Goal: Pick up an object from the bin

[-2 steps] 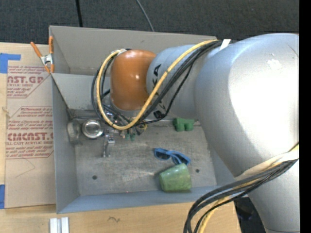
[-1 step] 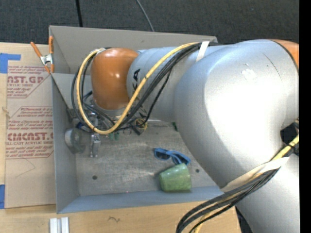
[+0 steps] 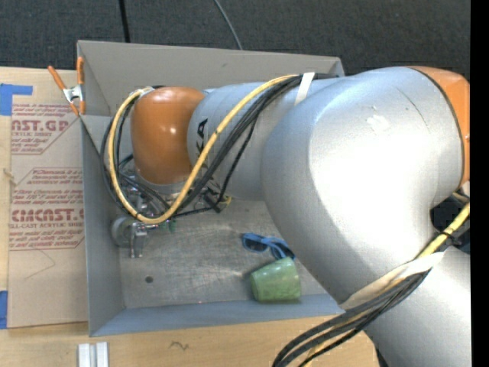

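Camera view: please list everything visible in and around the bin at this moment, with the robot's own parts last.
green cup-like thing: one, pale green, on the bin floor by the near wall, right of centre
blue thing: one, blue, thin and curved, just behind the green one, close by the arm
bin: one, grey metal, centre of view
arm: one, silver-grey, reaching in from the right across most of the bin
orange cover: one, orange, at the wrist, over the bin's left half
cables: a bundle, yellow and black, along the arm, looping round the wrist
gripper: one, grey metal, low at the floor's left side
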Motion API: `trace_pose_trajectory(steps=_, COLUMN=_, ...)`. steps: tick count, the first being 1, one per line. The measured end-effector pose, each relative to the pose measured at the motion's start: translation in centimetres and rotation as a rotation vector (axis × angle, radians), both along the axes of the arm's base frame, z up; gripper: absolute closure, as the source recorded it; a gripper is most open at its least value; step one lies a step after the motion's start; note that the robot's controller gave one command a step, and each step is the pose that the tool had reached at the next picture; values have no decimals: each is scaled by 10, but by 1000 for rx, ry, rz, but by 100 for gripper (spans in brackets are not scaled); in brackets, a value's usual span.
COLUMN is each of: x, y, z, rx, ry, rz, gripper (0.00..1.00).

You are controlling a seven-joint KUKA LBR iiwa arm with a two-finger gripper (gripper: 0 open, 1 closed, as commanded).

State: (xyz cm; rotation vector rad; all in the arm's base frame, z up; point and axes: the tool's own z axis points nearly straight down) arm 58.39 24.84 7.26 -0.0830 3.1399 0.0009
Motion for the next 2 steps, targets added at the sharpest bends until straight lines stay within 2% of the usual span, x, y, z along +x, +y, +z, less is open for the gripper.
trace_pose_trajectory(steps=1, x=1, y=0, z=0, rx=1, ry=-1, rz=-2, gripper=100)
trace_pose_trajectory(steps=2, x=-14, y=-30, z=186, rx=2, ry=-9, rz=192, gripper=100)
